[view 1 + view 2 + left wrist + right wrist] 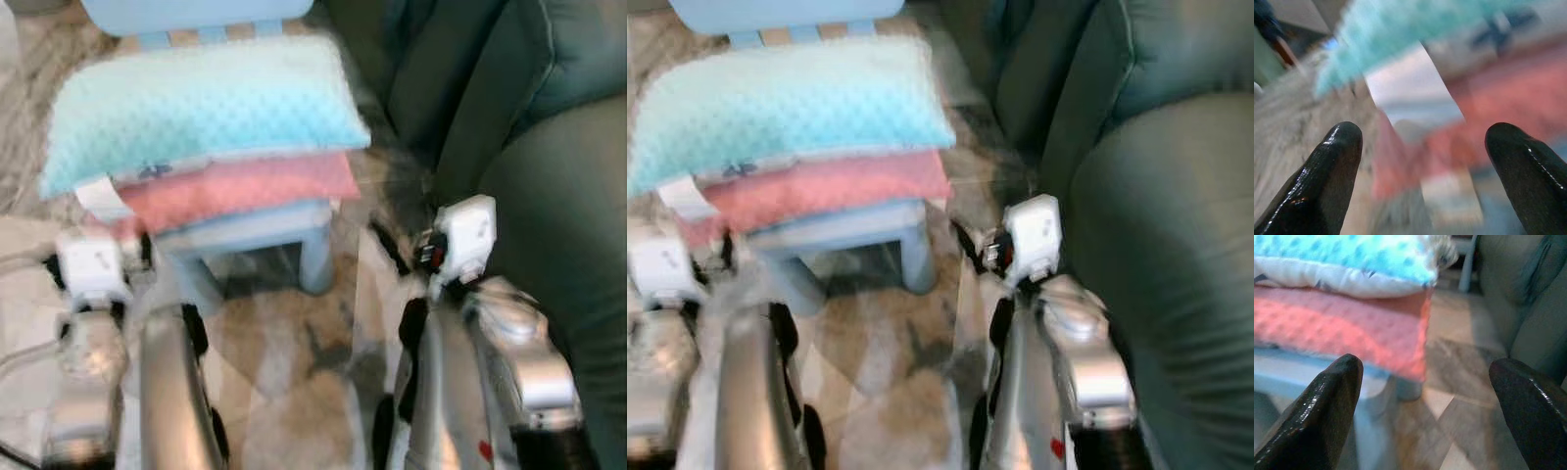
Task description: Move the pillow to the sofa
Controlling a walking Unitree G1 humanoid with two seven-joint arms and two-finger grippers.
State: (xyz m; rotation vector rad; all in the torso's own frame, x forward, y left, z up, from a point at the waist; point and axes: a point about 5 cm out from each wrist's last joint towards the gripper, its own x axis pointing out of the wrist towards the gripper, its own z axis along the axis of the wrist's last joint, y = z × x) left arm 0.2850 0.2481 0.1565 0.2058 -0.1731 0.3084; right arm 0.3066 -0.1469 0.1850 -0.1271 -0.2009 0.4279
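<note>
A fluffy light-blue pillow [196,103] lies on top of a pink pillow [235,191], both stacked on the seat of a small pale-blue chair [260,230]. The dark green sofa [558,215] stands just right of the chair. My left gripper [1424,134] is open, its fingers pointing at the left end of the stack, close to the pink pillow [1508,98] and a white tag [1415,83]. My right gripper [1426,364] is also open, low beside the stack's right corner, with the pink pillow [1347,328] just ahead. Nothing is held.
Marbled beige floor tiles [284,362] lie below the chair and between my two silver arms. The sofa's front and cushions [1176,274] rise close on the right. The chair's legs [315,259] stand between my two arms.
</note>
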